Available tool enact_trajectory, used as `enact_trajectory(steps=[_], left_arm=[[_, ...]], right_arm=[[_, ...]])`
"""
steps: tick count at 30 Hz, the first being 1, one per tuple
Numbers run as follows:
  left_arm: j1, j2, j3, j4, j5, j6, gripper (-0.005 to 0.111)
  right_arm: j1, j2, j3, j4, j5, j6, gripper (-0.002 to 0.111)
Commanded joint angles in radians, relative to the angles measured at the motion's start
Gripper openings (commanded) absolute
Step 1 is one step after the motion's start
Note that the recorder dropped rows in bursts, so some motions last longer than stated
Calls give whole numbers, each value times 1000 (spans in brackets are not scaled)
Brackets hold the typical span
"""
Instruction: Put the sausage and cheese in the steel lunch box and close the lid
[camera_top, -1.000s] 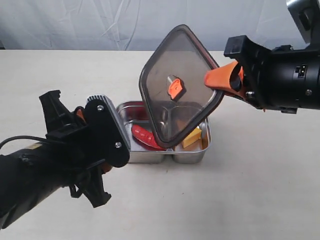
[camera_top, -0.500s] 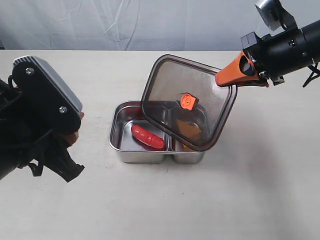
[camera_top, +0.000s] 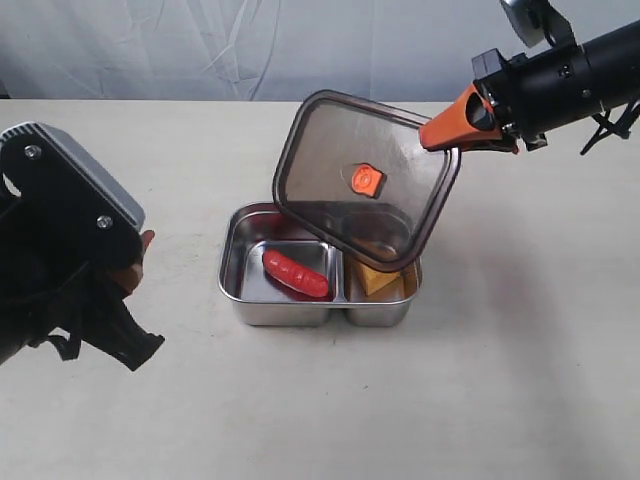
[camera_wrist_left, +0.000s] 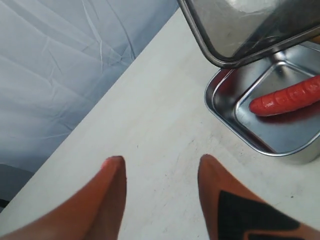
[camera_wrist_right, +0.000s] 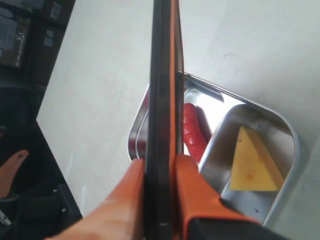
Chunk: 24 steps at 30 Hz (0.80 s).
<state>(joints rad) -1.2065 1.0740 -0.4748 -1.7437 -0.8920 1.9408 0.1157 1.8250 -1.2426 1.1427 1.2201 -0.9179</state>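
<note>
The steel lunch box (camera_top: 235, 290) sits mid-table with the red sausage (camera_top: 296, 274) in its left compartment and the yellow cheese (camera_top: 378, 281) in its right one. The dark translucent lid (camera_top: 365, 180), tilted, hovers over the box's back right. My right gripper (camera_top: 434, 136) is shut on the lid's far right corner; the lid (camera_wrist_right: 163, 100) shows edge-on between its orange fingers (camera_wrist_right: 192, 185), with the sausage (camera_wrist_right: 192, 131) and cheese (camera_wrist_right: 253, 165) below. My left gripper (camera_wrist_left: 160, 165) stands open over bare table left of the box (camera_wrist_left: 225, 107), nothing between its fingers.
A white cloth backdrop (camera_top: 200, 45) hangs behind the table's far edge. The left arm's black body (camera_top: 60, 260) fills the left foreground of the exterior view.
The right gripper has swung the lid down from near upright towards flat over the box and drawn back to the upper right. The left arm has pulled away to the left.
</note>
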Motion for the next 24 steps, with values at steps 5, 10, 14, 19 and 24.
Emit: enact_trajectory(steps=[5, 10, 14, 19, 24], left_arm=[[-2, -10, 2, -1, -15, -19, 44], [23, -10, 24, -1, 20, -19, 44], [60, 0, 48, 100, 243, -8, 44], [70, 57, 85, 406, 390, 33, 44], [70, 140, 107, 421, 289, 138, 44]], right_arm=[[22, -17, -9, 36, 1, 40, -1], [50, -66, -9, 34, 1, 79, -1], [73, -92, -9, 30, 1, 116, -1], [96, -110, -9, 28, 1, 198, -1], [96, -118, -8, 22, 1, 226, -1]])
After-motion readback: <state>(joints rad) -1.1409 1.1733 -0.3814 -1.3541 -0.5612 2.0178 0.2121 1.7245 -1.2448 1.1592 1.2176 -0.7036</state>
